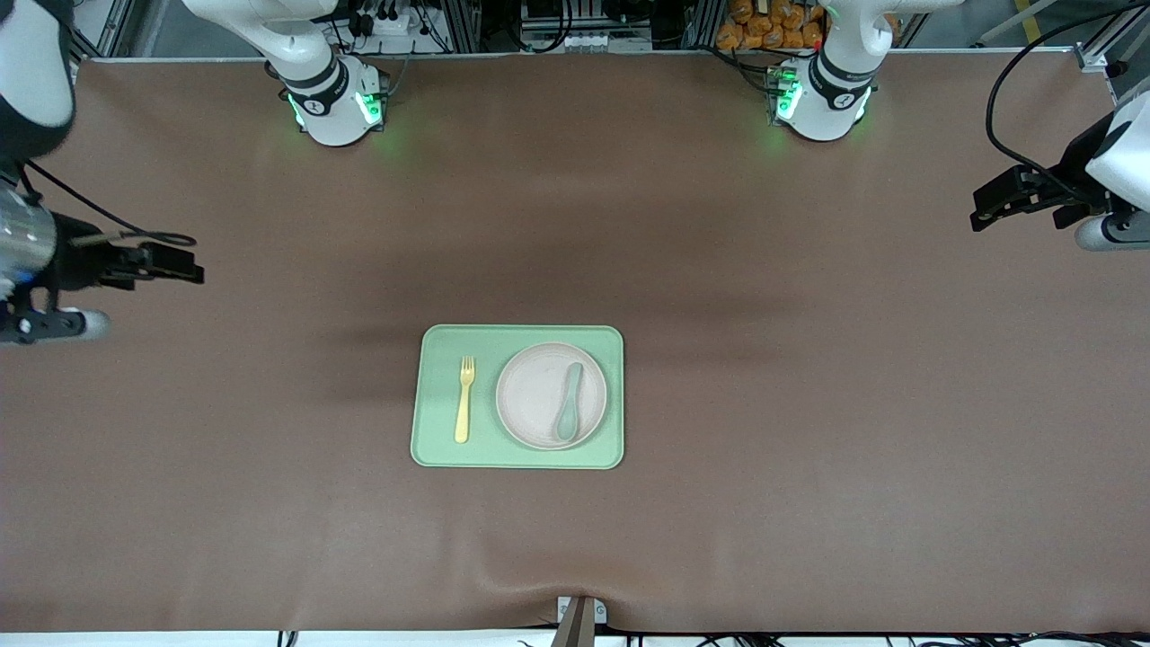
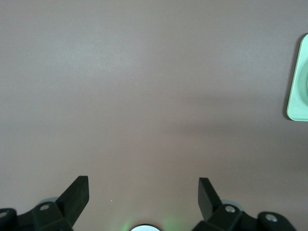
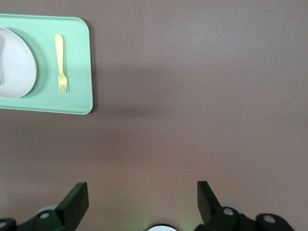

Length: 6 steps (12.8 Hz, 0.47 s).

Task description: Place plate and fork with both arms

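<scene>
The pale beige-pink plate lies on the light-green tray in the middle of the table, with a grey-green spoon on it. The pale yellow fork lies on the tray beside the plate, toward the right arm's end. The right wrist view shows the fork and part of the plate. My left gripper hangs open and empty over bare table at the left arm's end. My right gripper hangs open and empty over bare table at the right arm's end. Both are well away from the tray.
The table is covered with a brown mat. The two arm bases stand at its edge farthest from the front camera. A tray corner shows in the left wrist view. A small bracket sits at the nearest edge.
</scene>
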{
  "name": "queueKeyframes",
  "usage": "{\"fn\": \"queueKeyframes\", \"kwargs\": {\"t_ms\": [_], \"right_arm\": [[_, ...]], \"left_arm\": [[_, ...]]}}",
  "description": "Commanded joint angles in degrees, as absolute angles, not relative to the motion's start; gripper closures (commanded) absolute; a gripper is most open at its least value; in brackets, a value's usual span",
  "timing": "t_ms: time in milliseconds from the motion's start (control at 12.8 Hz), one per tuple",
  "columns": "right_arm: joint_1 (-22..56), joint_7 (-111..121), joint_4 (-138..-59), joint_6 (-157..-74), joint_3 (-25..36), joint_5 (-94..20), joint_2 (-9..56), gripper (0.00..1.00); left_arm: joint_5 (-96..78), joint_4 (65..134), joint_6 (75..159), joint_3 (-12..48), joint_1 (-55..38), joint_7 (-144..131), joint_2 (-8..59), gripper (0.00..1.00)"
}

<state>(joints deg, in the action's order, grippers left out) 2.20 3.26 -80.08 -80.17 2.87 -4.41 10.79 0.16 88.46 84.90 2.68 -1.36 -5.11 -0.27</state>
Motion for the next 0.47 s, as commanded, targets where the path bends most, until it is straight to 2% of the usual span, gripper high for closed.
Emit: {"fn": "queueKeyframes", "kwargs": {"t_ms": [0, 156, 389], "right_arm": [[1.14, 3.6, -83.75, -80.24, 1.85, -0.36, 5.02, 0.0], [1.06, 3.6, -86.73, -80.51, 1.93, -0.18, 1.42, 0.0], [0.53, 3.61, -86.4, -81.12, 1.85, 0.26, 1.49, 0.0]], "left_arm": [[0.79, 88.77, 84.38, 3.08, -0.88, -3.96, -1.49, 0.0], [0.79, 88.94, 84.2, 3.08, -0.88, -3.96, -2.2, 0.0], [0.79, 89.03, 84.2, 3.08, -0.88, -3.96, -2.2, 0.0]]}}
